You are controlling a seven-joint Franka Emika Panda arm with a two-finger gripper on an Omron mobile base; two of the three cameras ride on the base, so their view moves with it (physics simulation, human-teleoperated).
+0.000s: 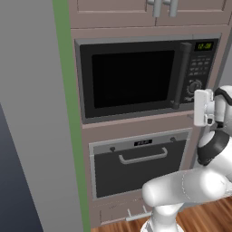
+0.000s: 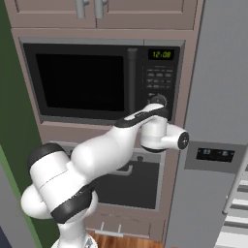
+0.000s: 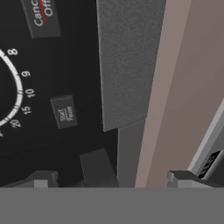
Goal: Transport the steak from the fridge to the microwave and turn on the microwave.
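Figure: approach to the control panel. The built-in dark grey microwave (image 1: pixel 136 79), with its black window door shut and a vertical bar handle (image 1: pixel 180 74) beside the window, serves as the landmark. At the microwave's right edge sits the black control panel (image 2: pixel 161 77), carrying a green clock at the top, rows of buttons below it and a white-marked round dial (image 3: pixel 8 83) at the bottom. The two-finger gripper (image 3: pixel 111 180) of the white arm is held close against the lower right corner of this panel, its 2 fingers spread wide and grasping nothing. A small square "Start/Pause" button (image 3: pixel 64 112) lies just right of the dial and above the fingertips; a "Cancel/Off" key (image 3: pixel 41 16) lies higher. The tall grey fridge (image 2: pixel 218 121), door open, stands immediately right of the microwave. The steak cannot be seen; with the microwave door closed, it is judged to be inside, but this cannot be confirmed. Handling: the button is a rigid, flush, shallow key, likely needing only a light, square push from 1 fingertip at its centre; an off-centre press may slip onto the dial.
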